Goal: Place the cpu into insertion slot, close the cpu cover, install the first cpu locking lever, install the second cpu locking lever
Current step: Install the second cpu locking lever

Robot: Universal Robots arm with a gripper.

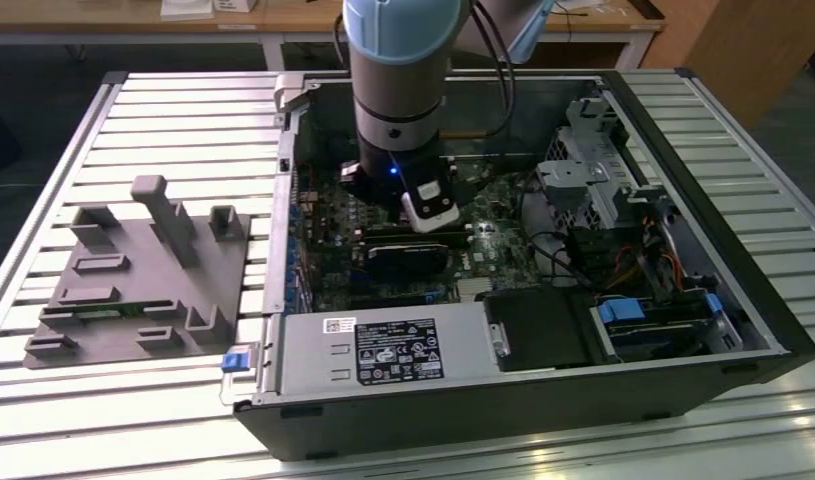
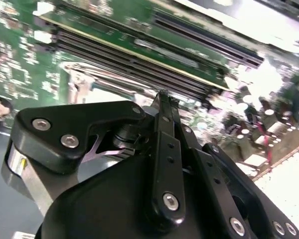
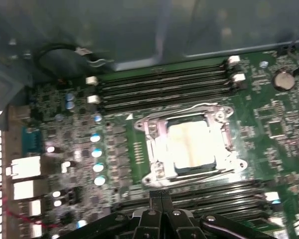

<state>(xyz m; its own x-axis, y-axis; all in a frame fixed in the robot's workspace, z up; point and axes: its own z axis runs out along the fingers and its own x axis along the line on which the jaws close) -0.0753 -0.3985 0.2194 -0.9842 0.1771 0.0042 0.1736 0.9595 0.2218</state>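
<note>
Tabletop [image 1: 100, 420] is ribbed silvery metal w/ long slats running across, catching bright glare toward the near edge. Behind it, along the far side, light wooden workbenches [image 1: 154, 25] on pale metal legs; a white box [image 1: 234, 6] and some papers [image 1: 187, 10] sit on one. Wood-panel cabinet [image 1: 727, 50] stands at the exterior view's right rear. Floor [image 1: 60, 75] btwn the benches is dark grey, mostly in shadow. Light comes from overhead, even, no windows seen.
</note>
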